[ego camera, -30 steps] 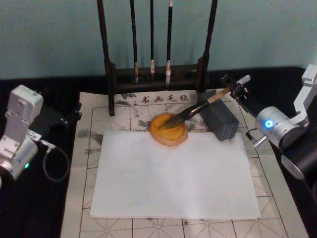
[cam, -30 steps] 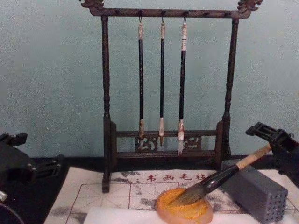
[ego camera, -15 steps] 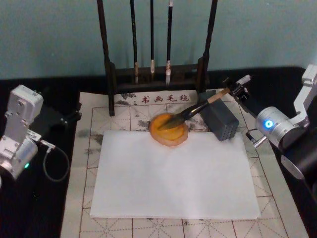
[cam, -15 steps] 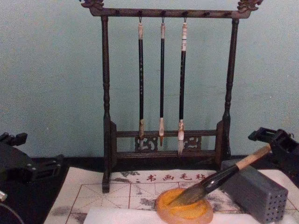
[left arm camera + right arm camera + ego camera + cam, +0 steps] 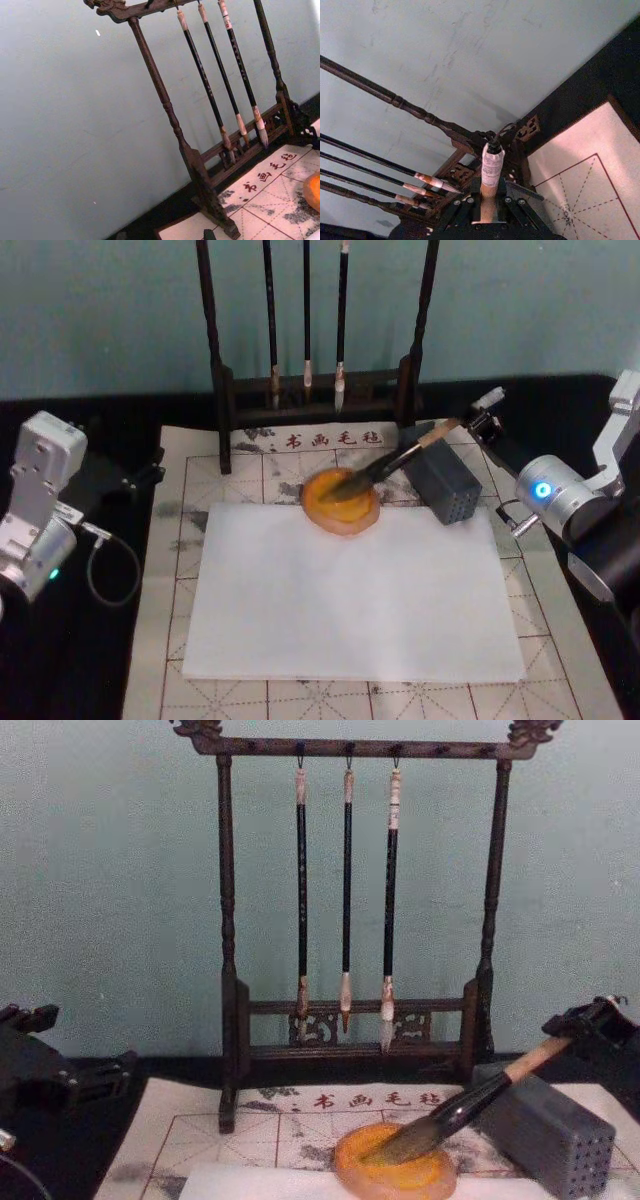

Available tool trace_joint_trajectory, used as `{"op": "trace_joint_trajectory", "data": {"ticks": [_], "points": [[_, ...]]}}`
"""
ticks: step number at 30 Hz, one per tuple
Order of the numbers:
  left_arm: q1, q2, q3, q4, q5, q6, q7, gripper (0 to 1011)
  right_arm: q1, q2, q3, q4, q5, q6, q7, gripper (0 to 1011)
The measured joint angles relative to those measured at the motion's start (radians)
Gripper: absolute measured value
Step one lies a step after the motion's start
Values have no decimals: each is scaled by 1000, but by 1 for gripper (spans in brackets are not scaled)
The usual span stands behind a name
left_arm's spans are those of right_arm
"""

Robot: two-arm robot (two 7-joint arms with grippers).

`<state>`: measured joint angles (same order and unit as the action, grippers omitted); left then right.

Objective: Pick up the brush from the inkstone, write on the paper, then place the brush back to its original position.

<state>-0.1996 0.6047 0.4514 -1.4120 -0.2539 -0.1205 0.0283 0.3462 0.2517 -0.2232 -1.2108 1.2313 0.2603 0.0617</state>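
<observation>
Black cloth covers the tabletop (image 5: 70, 670), and on it lies a pale felt mat (image 5: 175, 570) ruled with a grid of squares and dashed diagonals, smudged grey with ink in places. A plain teal wall (image 5: 120, 310) stands behind the far edge. Along the mat's far border runs a row of printed characters (image 5: 330, 439) that I read as 书画毛毡. A blank white sheet of paper (image 5: 350, 590) lies in the middle of the mat.

At the far edge stands a dark wooden rack (image 5: 228, 920) with three thin brushes (image 5: 347, 890) hanging from its top bar, tips down. Just in front of it, touching the paper's far edge, sits the orange inkstone (image 5: 345, 525). The brush (image 5: 400, 457) has its bristles down in the dish and its handle slanting up toward the far right corner, across a grey block (image 5: 445, 485) with rows of holes.

My right gripper (image 5: 478, 425) is clamped on the top of that handle, with the white end cap (image 5: 492, 162) sticking out past my fingers. My left gripper (image 5: 135, 478) is parked near the left edge, off the mat.
</observation>
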Motion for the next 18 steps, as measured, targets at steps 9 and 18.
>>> {"op": "trace_joint_trajectory", "data": {"ticks": [9, 18], "points": [[0, 0, 0, 0, 0, 0, 0, 1001, 0, 0, 0, 0, 0, 0, 0, 183], [0, 0, 0, 0, 0, 0, 0, 1001, 5, 4, -6, 0, 7, -14, 6, 183]]}}
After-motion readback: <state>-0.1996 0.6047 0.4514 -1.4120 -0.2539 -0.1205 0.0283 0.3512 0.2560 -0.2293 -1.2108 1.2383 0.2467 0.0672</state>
